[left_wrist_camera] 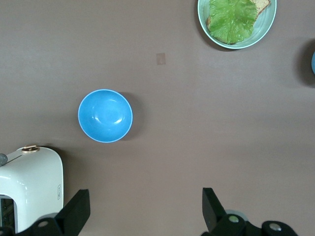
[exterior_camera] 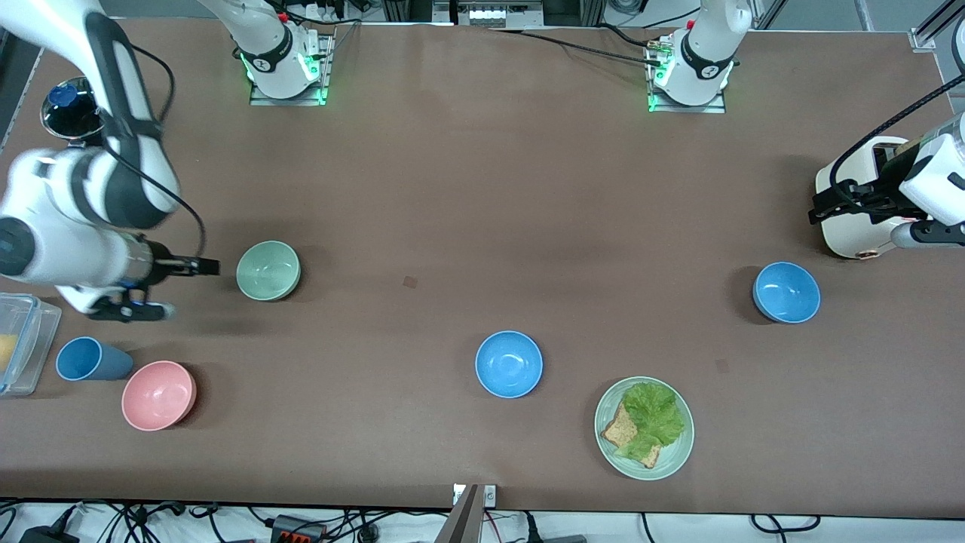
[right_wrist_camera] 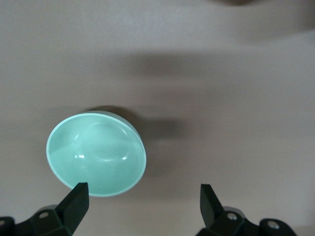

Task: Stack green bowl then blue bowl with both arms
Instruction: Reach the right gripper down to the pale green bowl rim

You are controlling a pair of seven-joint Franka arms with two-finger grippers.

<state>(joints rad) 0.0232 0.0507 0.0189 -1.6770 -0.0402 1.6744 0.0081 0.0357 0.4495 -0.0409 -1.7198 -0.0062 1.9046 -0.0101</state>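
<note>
Two end effectors, both spread wide, empty, we note. Right end effector (exterior_camera: 181, 286) just beside green bowl (exterior_camera: 268, 270) at right arm's end of table (exterior_camera: 482, 188); bare room around. Left end effector (left_wrist_camera: 142, 211) over table near toaster (exterior_camera: 859, 200); blue bowl (exterior_camera: 786, 292) near it.

You are looking at a wide table (exterior_camera: 482, 188) covered edge to edge in matte brown. Soft shadows lie on it under even overhead light. Along its edge nearest the front camera runs a white strip of floor littered with black cables (exterior_camera: 136, 520) and a power strip (exterior_camera: 298, 530). Metal framing (exterior_camera: 931, 30) shows at one corner.
</note>
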